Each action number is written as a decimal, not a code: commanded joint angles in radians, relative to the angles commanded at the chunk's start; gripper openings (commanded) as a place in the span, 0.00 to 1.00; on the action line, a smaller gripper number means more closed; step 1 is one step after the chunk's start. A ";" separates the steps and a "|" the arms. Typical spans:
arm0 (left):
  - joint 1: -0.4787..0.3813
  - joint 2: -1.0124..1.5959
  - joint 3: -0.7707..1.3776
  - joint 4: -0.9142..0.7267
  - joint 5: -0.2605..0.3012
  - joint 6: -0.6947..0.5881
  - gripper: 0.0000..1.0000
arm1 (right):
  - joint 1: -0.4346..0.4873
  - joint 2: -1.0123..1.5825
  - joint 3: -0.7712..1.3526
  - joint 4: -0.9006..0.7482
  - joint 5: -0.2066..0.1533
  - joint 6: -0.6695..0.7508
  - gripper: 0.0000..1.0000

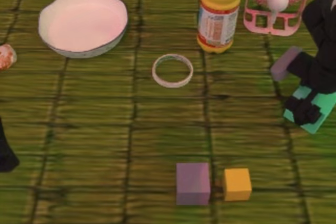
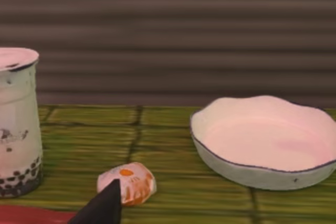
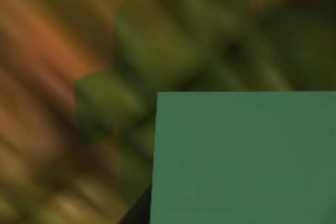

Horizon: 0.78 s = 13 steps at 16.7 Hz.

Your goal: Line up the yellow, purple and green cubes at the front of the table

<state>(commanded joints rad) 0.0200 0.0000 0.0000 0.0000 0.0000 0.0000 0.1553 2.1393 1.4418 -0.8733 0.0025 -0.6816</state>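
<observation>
The purple cube (image 1: 193,183) and the smaller yellow cube (image 1: 237,184) sit side by side near the table's front edge, a small gap between them. At the right edge, the green cube (image 1: 321,119) is tilted under my right gripper (image 1: 304,111), which is shut on it. In the right wrist view the green cube (image 3: 244,156) fills the lower right, with one dark finger (image 3: 137,212) beside it. My left gripper (image 1: 5,156) is parked at the left edge, open. Only one of its fingers (image 2: 102,208) shows in the left wrist view.
A white bowl (image 1: 84,22) stands at the back left, a tape ring (image 1: 172,70) mid-table, and a juice bottle (image 1: 219,11) and pink fan (image 1: 276,1) at the back. The dull purple block (image 1: 285,62) on my right arm is its wrist camera. A wrapped bun (image 2: 127,183) and a cup (image 2: 18,124) are at the far left.
</observation>
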 joint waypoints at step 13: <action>0.000 0.000 0.000 0.000 0.000 0.000 1.00 | 0.000 0.000 0.000 0.000 0.000 0.000 0.00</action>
<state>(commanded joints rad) 0.0200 0.0000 0.0000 0.0000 0.0000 0.0000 0.1553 2.1393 1.4418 -0.8733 0.0025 -0.6816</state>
